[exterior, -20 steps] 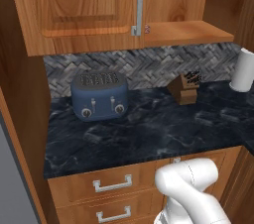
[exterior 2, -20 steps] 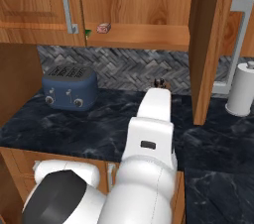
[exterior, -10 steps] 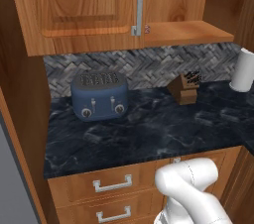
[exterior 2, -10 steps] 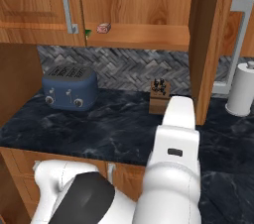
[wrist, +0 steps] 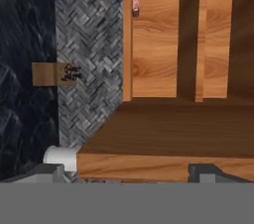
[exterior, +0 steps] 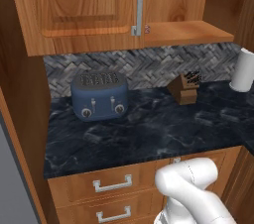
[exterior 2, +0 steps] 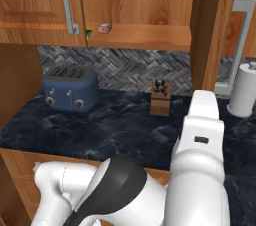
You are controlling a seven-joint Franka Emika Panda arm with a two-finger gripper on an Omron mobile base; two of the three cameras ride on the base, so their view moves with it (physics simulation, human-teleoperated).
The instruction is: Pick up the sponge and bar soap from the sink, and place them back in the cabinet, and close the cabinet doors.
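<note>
Above the dark counter (exterior: pixel 149 134), the cabinet (exterior 2: pixel 140 0) holds the soap (exterior 2: pixel 105 28) and sponge (exterior 2: pixel 88 33) on its shelf, and the arm (exterior 2: pixel 200 135) has swung right of that shelf toward the open door (exterior 2: pixel 240 45), gripper (wrist: pixel 126 173) spread and empty, so probably only door-closing remains.

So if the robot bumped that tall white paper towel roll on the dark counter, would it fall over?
Probably, yes. The tall white paper towel roll stands upright on one end on the dark marble counter, taller than it is wide, so a nudge near the top could tip it. It looks light, so it would likely slide easily. Once on its side it would probably roll.
</note>
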